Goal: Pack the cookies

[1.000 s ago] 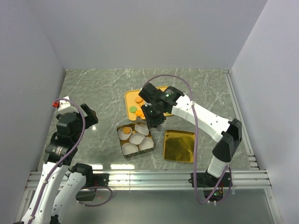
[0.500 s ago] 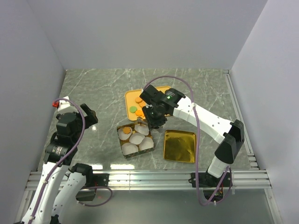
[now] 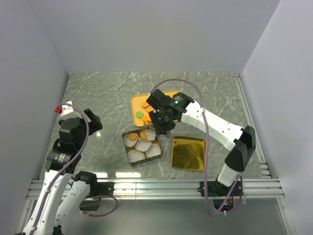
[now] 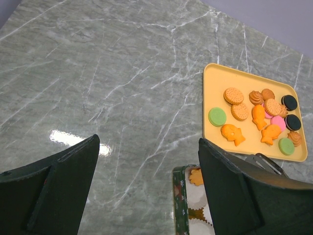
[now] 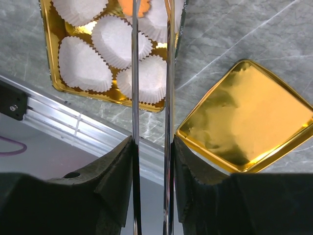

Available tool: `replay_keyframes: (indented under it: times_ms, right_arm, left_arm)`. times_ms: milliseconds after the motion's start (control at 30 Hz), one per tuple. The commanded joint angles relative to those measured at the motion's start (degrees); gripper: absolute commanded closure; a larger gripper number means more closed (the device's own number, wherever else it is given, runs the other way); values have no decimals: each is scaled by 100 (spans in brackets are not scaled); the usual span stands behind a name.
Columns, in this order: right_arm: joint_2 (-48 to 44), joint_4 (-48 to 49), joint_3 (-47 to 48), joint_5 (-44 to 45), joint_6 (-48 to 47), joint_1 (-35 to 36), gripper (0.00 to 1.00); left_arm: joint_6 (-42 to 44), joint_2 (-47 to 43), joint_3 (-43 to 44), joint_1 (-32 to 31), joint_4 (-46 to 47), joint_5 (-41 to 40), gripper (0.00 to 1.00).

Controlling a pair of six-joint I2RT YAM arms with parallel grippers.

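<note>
The cookies (image 3: pixel 145 106) lie on a yellow tray (image 3: pixel 134 105); they also show in the left wrist view (image 4: pixel 259 115). An open tin (image 3: pixel 142 147) with white paper cups holds two orange cookies at its far end. My right gripper (image 3: pixel 162 125) holds metal tongs (image 5: pixel 167 73), whose blades reach over the tin's far right corner. An orange cookie (image 5: pixel 144 6) lies by the blade tips in a cup. My left gripper (image 3: pixel 90 120) is open and empty, high at the left, away from the tin.
The gold tin lid (image 3: pixel 187 152) lies upside down just right of the tin and also shows in the right wrist view (image 5: pixel 244 117). An aluminium rail (image 3: pixel 156 186) runs along the table's near edge. Grey walls close the left, far and right sides.
My right gripper has opened the tongs slightly over the tin's far right corner. A second orange cookie now shows in the tin. The left arm has not moved.
</note>
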Motion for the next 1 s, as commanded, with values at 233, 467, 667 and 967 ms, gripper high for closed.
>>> replay_keyframes:
  times_ms: [233,467,667,967]
  right_arm:
    - [-143,-131,651,278,-80,18,58]
    - [225,-298,1135,463,-194,-17,58]
    - [752,-482,1741,726,-309,-158,57]
    - [1771,-834,2989,893,-484,-466,43]
  left_arm:
    - [6,-33,13,28,166,0,12]
    - [6,-6,-4,28,166,27,12]
    - [-161,-129,-74,28,131,26,1]
    - [-152,-217,-101,28,149,-87,1]
